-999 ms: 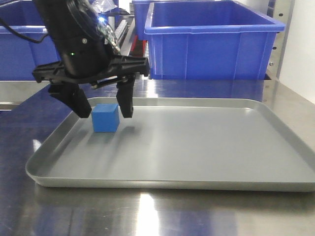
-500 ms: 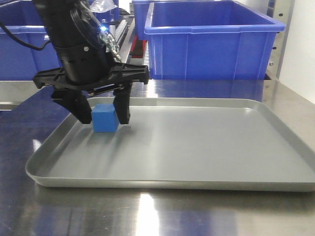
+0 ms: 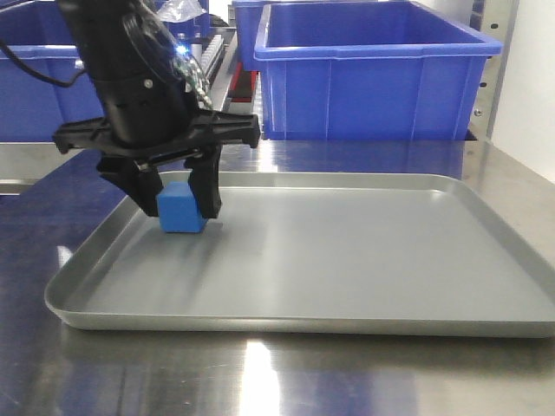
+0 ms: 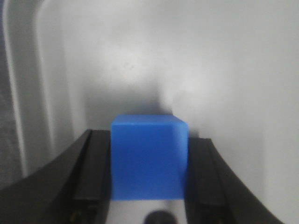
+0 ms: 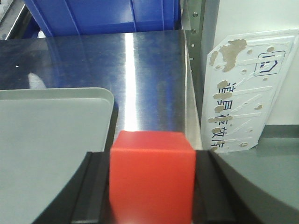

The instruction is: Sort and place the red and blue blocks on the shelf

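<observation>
The blue block (image 3: 181, 216) sits low in the far left part of the grey tray (image 3: 347, 260). My left gripper (image 3: 179, 204) is shut on it, one black finger on each side. The left wrist view shows the same blue block (image 4: 148, 156) squeezed between the left gripper's (image 4: 148, 179) pads. In the right wrist view my right gripper (image 5: 152, 193) is shut on the red block (image 5: 152, 175), held above the tray's corner (image 5: 100, 95) and the steel table (image 5: 140, 65). Of the shelf I see only a roller track (image 3: 218, 52) and a perforated post (image 3: 495, 52).
Two large dark-blue bins (image 3: 373, 74) (image 3: 35, 91) stand behind the tray, beyond the steel surface. A white worn label plate (image 5: 247, 93) leans to the right of the table edge. The tray has a raised rim all round.
The left gripper's fingers have come down around the blue block and shut on it. The block has shifted slightly to the left with them.
</observation>
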Tool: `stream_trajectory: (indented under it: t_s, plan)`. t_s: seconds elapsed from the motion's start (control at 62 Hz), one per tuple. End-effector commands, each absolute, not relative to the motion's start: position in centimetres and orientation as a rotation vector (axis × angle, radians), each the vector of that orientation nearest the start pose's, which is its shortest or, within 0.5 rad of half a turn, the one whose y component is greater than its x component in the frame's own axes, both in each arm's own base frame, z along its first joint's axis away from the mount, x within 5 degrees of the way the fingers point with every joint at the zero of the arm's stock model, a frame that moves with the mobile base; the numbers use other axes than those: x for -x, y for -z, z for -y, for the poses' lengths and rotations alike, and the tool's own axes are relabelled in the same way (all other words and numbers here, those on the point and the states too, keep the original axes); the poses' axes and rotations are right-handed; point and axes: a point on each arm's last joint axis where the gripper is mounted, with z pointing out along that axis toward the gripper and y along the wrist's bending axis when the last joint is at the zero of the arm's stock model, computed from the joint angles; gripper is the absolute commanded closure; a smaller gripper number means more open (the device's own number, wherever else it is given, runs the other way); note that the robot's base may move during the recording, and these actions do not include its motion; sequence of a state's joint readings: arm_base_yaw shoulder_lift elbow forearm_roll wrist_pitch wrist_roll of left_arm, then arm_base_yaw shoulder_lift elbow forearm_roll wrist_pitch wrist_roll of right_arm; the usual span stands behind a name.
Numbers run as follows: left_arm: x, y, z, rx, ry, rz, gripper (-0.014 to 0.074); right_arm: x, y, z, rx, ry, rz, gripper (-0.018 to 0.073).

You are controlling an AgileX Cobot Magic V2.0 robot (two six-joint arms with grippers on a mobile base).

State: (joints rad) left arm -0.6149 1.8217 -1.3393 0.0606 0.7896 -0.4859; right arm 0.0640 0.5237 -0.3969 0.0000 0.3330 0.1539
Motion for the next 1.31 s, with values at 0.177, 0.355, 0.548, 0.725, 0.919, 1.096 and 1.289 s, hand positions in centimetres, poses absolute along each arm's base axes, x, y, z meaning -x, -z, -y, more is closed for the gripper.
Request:
stream_trajectory:
  t_s: [0.177, 0.355, 0.548, 0.725, 0.919, 1.096, 1.289]
  plan:
    - [-30.5, -31.1, 18.8, -0.182, 0.302, -2.507, 0.0472, -11.4, -29.4, -0.6, -0.07, -0.131, -1.826, 0.0493]
    - [-29.9, -35.1, 15.2, -0.091, 0.31, -2.374, 0.0472, -11.4, -29.4, -0.6, -0.07, -0.131, -1.826, 0.0493]
    - [-27.7, -37.8, 10.4, 0.032, 0.332, -2.208, 0.0472, -11.4, -29.4, -0.6, -0.07, -0.131, -1.826, 0.0493]
    - [-24.2, -37.3, 7.1, 0.101, 0.318, -2.135, 0.0472, -11.4, -29.4, -0.6, -0.07, -0.131, -1.826, 0.0493]
    - [-20.1, -35.4, 5.4, 0.106, 0.328, -2.068, 0.0472, -11.4, -29.4, -0.6, -0.07, -0.131, -1.826, 0.0493]
    - [-17.0, -32.7, 4.6, 0.09, 0.354, -2.011, 0.0472, -11.4, -29.4, -0.6, -0.07, -0.131, -1.826, 0.0493]
    - [-14.4, -29.6, 3.9, 0.077, 0.372, -1.978, 0.0472, -11.4, -29.4, -0.6, -0.07, -0.131, -1.826, 0.0493]
